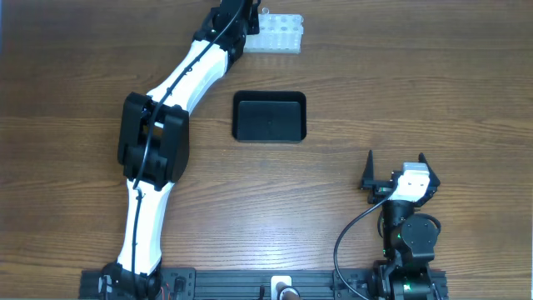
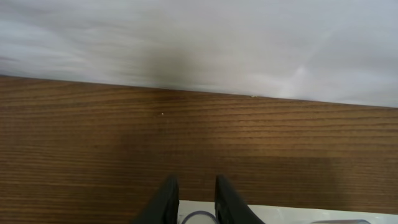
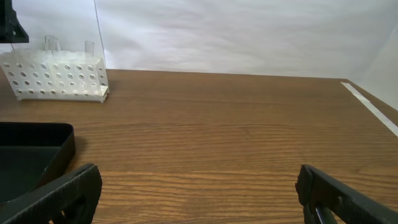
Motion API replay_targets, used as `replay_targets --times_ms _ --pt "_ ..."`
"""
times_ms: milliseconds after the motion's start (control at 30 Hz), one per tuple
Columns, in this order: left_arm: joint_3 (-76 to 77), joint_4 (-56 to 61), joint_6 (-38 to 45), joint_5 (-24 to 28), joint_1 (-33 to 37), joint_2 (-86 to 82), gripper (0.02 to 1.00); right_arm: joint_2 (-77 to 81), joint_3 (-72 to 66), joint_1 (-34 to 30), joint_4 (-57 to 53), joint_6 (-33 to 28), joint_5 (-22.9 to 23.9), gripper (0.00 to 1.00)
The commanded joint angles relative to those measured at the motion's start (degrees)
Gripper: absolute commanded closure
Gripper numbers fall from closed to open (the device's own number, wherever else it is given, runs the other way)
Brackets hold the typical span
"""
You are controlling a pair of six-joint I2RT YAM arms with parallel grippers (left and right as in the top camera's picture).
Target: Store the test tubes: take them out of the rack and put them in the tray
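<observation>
Up at the far edge of the table (image 1: 433, 83), the left gripper (image 2: 196, 182) is held right over the white rack (image 1: 281, 35), and the left arm is stretched long across the wood to get there. Whether that claw is pinching anything cannot be told. A strip of the rack's white top is caught just beneath it in the left wrist view. Two clear test tubes (image 3: 51, 43) are seen standing upright in the rack, poking above its top near one end. The black tray (image 1: 269, 117) is set near the middle of the table, just on the near side of the rack and apart from it. Over on the right, close to its own base, the right gripper (image 1: 394, 168) is held spread wide, with nothing between its jaws, well apart from both tray and rack.
</observation>
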Motion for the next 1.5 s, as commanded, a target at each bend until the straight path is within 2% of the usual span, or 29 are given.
replay_targets --times_ms 33,233,567,1067,1200,1267,1367,1500 --pt "1.2 0.2 -0.2 -0.5 -0.1 1.0 0.836 -0.2 -0.3 -0.2 -0.2 -0.2 -0.2 0.009" --pt "1.2 0.2 -0.2 -0.5 -0.1 1.0 0.888 -0.2 -0.3 -0.2 -0.2 -0.2 -0.2 0.007" --pt "1.2 1.3 -0.2 -0.5 -0.1 -0.2 0.908 -0.2 -0.3 -0.2 -0.2 -0.2 -0.2 0.009" --pt "1.2 2.4 7.3 -1.7 -0.1 -22.2 0.961 -0.2 -0.3 -0.2 -0.2 -0.2 -0.2 0.007" --pt "1.2 -4.8 7.6 0.7 -1.7 -27.4 0.98 -0.2 -0.3 -0.2 -0.2 -0.2 -0.2 0.007" --pt "1.2 -12.2 7.4 3.9 -2.9 -28.9 0.976 -0.2 -0.3 -0.2 -0.2 -0.2 -0.2 0.009" --pt "1.2 -24.8 -1.3 5.2 -4.4 -28.9 0.978 -0.2 -0.3 -0.2 -0.2 -0.2 -0.2 0.009" --pt "1.2 -42.6 -20.3 5.2 -5.9 -27.0 0.978 -0.2 -0.3 -0.2 -0.2 -0.2 -0.2 0.009"
